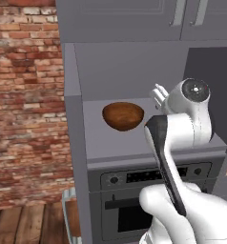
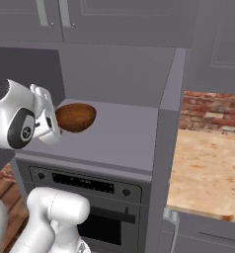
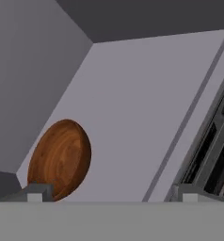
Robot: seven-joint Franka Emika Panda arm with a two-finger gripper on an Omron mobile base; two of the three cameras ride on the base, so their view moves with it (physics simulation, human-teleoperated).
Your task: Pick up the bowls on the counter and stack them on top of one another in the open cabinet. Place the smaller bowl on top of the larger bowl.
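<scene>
The larger bowl (image 1: 123, 116) (image 2: 76, 117), glossy dark brown, sits upright on the flat grey shelf (image 1: 110, 145) (image 2: 127, 133) of the open cabinet, toward its left side. My gripper (image 1: 157, 94) (image 2: 46, 120) hovers just to the bowl's right in the left base view, open and with nothing in it. In the hand view the bowl (image 3: 60, 157) lies beside the left fingertip (image 3: 37, 190), outside the gap of the gripper (image 3: 112, 192). The smaller bowl is out of view. The counter (image 2: 208, 168) stretches off to the cabinet's right.
A built-in oven (image 1: 134, 200) (image 2: 90, 195) with a dark control panel sits right under the shelf. Grey twin-door cabinets (image 1: 182, 19) (image 2: 55, 17) hang above the niche. Its grey side wall (image 2: 169, 123) separates shelf from counter. A red brick wall (image 1: 25, 95) stands to the left.
</scene>
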